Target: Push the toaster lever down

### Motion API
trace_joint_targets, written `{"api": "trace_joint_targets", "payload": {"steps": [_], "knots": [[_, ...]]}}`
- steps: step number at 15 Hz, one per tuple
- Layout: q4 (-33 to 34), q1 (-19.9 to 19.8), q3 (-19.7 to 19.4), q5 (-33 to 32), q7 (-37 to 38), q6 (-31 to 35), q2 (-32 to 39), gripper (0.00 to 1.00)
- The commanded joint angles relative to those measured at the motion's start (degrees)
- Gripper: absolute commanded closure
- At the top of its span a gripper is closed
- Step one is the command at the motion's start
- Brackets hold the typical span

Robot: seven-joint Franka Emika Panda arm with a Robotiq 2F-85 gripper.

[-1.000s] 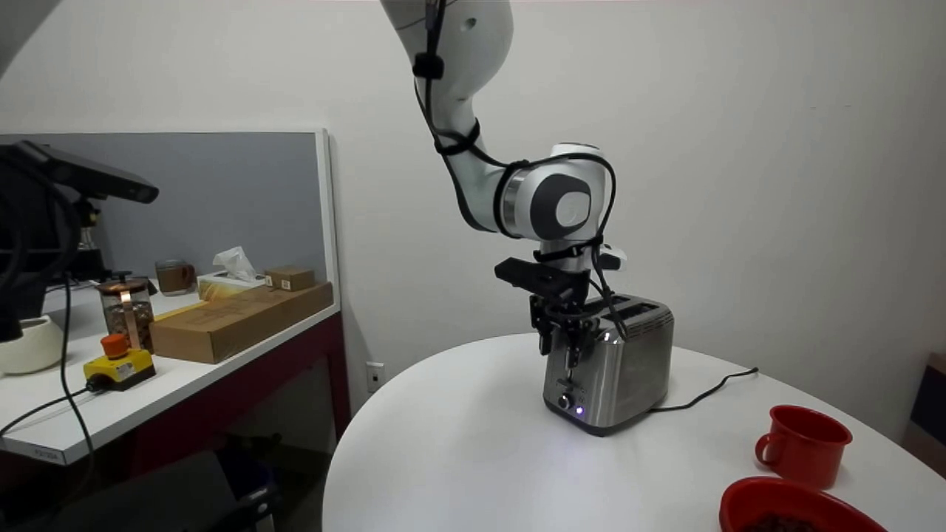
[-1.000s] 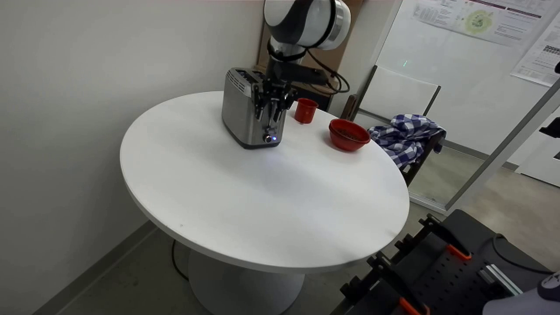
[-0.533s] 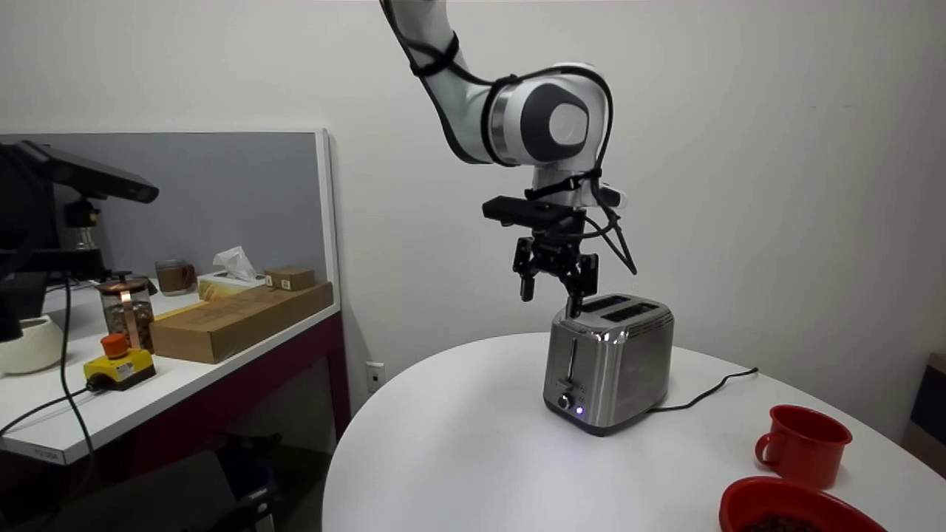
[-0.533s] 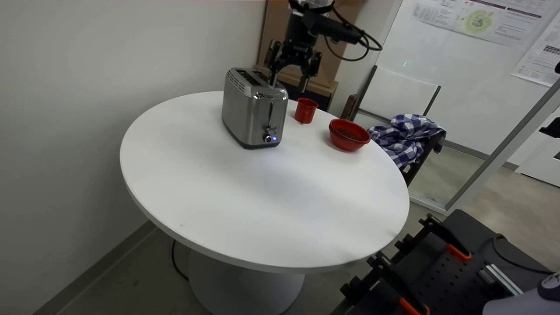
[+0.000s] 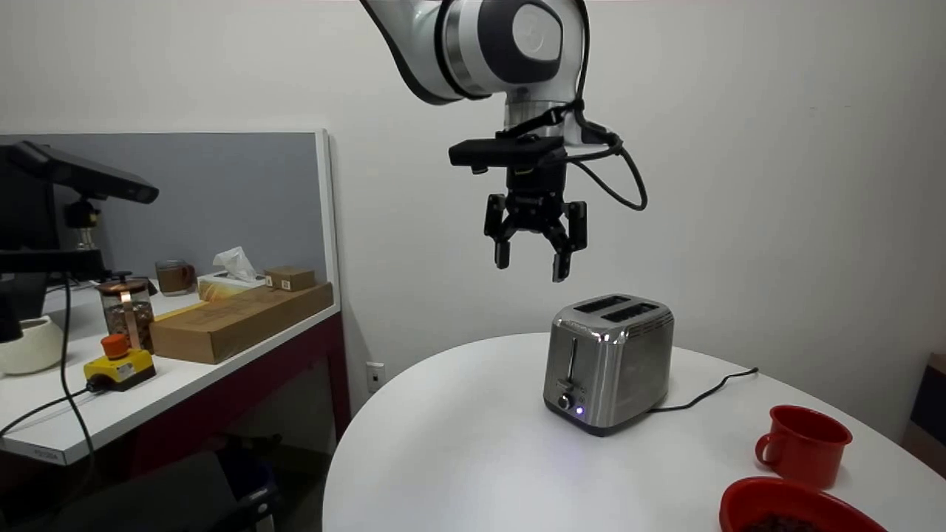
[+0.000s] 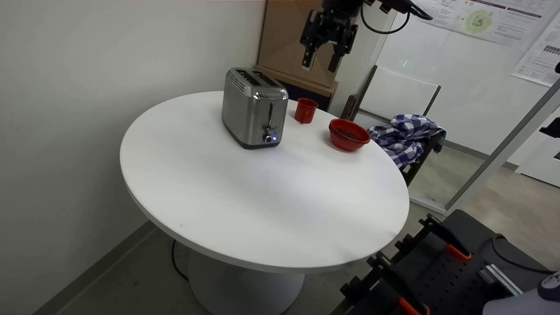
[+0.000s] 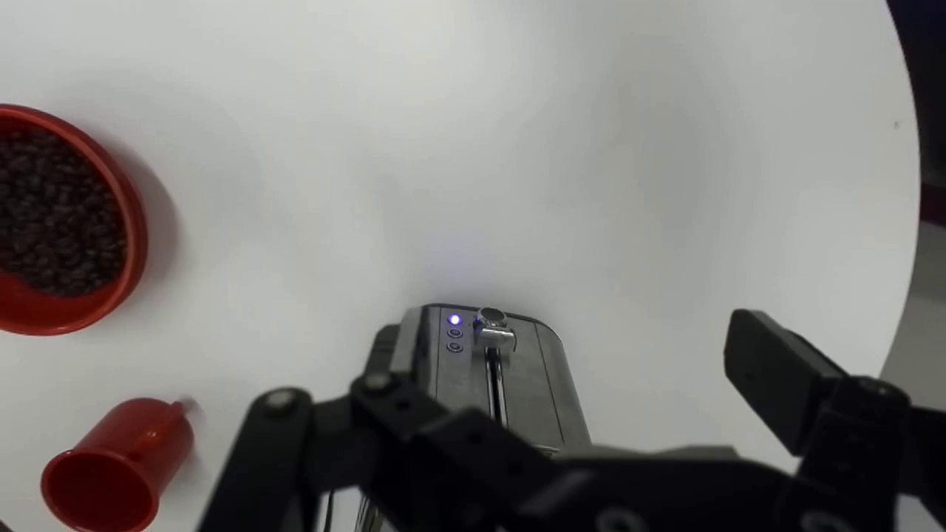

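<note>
In an exterior view, the gripper (image 5: 532,261) is hanging above the centre of the frame, pointing downward, and its jaws are standing spread with a gap between them. The toaster (image 5: 610,362) is standing upright on the round white tabletop (image 5: 443,443), right of centre, below the jaws and well apart from them; a black cord (image 5: 706,399) is running from its lower right across the surface. A red mug (image 5: 805,447) is standing at lower right, and a red bowl (image 5: 768,488) is sitting near it, cut off by the bottom edge. At left, a white desk (image 5: 177,374) is carrying a long cardboard box (image 5: 244,321). In an exterior view, a blue-and-white checked cloth (image 6: 407,135) is lying at the right of the frame, beyond the tabletop; the gripper is showing at the top, right of centre, with its jaws parted, and the toaster is standing at upper centre, with the mug between it and the bowl. In the wrist view, the jaws are showing at the bottom, standing wide apart, one side covering part of the toaster and the other standing over the tabletop at right. Below the middle, the lever (image 7: 499,338) is sitting at the end of its slot (image 7: 494,384) nearest the dial (image 7: 491,315), an indicator light (image 7: 455,320) glowing violet just left. At left, the bowl is holding dark beans (image 7: 59,214).
</note>
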Motion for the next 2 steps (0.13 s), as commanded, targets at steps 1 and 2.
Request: {"api": "trace_joint_targets", "payload": {"steps": [1, 2], "knots": [[-0.29, 0.28, -0.26, -0.06, -0.02, -0.18, -0.35, 0.00], [-0.48, 0.28, -0.26, -0.08, -0.05, -0.18, -0.39, 0.00]]}}
